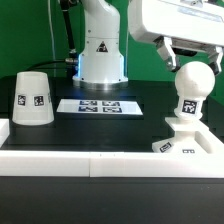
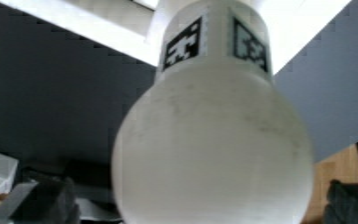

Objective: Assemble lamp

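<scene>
Exterior view: my pincer (image 1: pixel 190 62) hangs released over the bulb (image 1: pixel 189 88), upright in the base (image 1: pixel 180 140).

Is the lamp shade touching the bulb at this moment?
Apart. In the exterior view the shade stands alone at that view's left, while the bulb sits on the base at its right, black table between them.

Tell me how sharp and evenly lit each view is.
Exterior view: evenly lit, sharp, mild glare on the black table; the shade reads clearly. Wrist view: the bulb fills the frame, soft and slightly blurred from closeness, its tags legible, background defocused.
</scene>
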Robot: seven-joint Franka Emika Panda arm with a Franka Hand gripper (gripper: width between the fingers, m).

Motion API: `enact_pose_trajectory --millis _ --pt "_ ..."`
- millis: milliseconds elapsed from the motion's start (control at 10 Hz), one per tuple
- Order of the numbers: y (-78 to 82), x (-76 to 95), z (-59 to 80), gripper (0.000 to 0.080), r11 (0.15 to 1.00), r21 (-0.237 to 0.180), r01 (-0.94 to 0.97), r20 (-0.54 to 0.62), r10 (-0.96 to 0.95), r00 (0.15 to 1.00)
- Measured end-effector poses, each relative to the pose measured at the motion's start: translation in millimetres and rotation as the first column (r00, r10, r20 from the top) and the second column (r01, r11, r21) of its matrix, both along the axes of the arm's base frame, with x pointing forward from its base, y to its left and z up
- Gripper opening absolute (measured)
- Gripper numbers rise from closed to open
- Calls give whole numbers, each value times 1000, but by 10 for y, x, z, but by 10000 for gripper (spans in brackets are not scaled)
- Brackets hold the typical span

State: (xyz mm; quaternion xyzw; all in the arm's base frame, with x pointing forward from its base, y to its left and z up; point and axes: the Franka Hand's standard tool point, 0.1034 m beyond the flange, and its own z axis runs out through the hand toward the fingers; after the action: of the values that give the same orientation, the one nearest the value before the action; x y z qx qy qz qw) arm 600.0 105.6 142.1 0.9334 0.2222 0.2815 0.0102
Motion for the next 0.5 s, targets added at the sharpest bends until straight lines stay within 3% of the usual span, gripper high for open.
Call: enact_pose_trajectory --millis 200,300,500 --pt "-5 -29 -52 699 1000 -4 -1 -41 1 999" --pt "12 -48 -107 699 1000 -15 -11 -144 9 990" --pt "-21 42 -95 699 1000 -26 -14 -218 8 976"
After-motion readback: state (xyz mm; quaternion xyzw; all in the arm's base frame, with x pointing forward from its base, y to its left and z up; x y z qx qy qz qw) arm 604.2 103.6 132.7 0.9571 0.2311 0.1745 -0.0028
